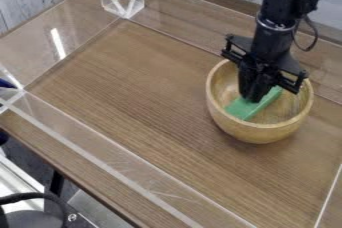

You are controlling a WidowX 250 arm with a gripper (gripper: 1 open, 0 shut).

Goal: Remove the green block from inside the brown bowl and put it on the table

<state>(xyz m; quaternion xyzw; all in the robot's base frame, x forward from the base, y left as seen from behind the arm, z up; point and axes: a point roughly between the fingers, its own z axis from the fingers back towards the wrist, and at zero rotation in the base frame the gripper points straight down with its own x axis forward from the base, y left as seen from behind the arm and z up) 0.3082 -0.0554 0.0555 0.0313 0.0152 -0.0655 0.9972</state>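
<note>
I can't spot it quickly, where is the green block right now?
The green block lies inside the brown bowl, at the right of the camera view, with the pincer closed just above it.

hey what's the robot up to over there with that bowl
The arm has its gripper pointed down into the bowl, with the fingers drawn together above the green block lying inside. The block has not been lifted out yet. The table beside the bowl is where it should end up.
</note>
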